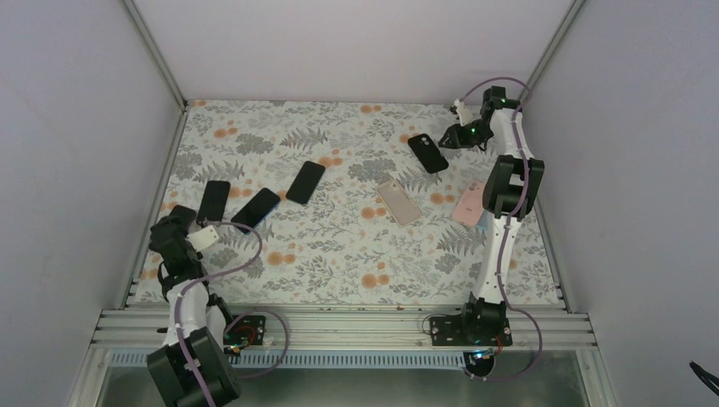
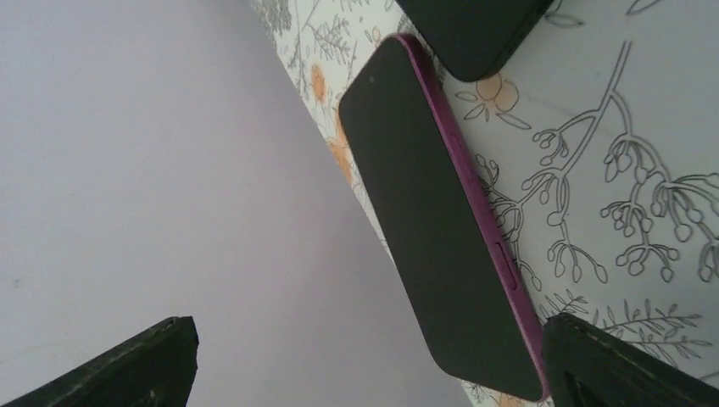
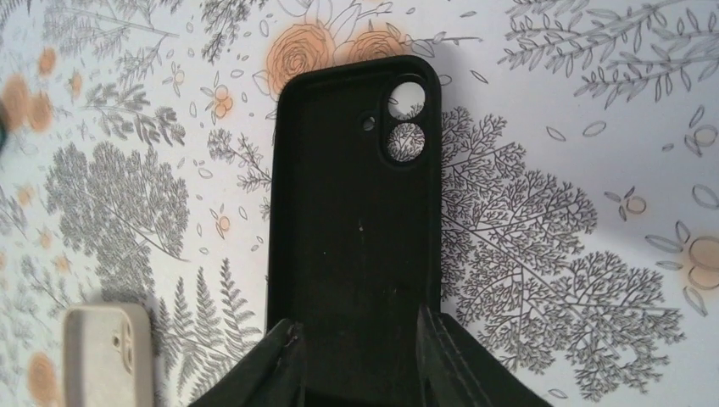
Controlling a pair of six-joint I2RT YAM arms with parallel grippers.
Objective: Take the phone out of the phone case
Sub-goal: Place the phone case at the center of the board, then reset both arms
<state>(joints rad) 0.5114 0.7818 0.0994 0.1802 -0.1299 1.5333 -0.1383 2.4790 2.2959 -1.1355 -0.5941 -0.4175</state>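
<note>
A dark phone (image 2: 441, 229) with a purple rim lies screen-up on the floral table, close to the left wall (image 1: 214, 199). My left gripper (image 2: 366, 326) hovers just short of its near end (image 1: 206, 222), jaws wide apart and holding nothing. An empty black phone case (image 3: 356, 212) lies inside-up at the back right (image 1: 428, 153), its camera holes at the far end. My right gripper (image 3: 358, 326) sits over the case's near end (image 1: 448, 140). Its fingers (image 3: 271, 365) are parted a little and the case floor shows between them.
Three more dark phones (image 1: 256, 208) (image 1: 305, 182) lie right of the purple-rimmed one; the end of one shows in the left wrist view (image 2: 475, 34). A beige case (image 1: 398, 201) (image 3: 106, 356) and a pink case (image 1: 469, 203) lie mid-right. Grey walls enclose the table.
</note>
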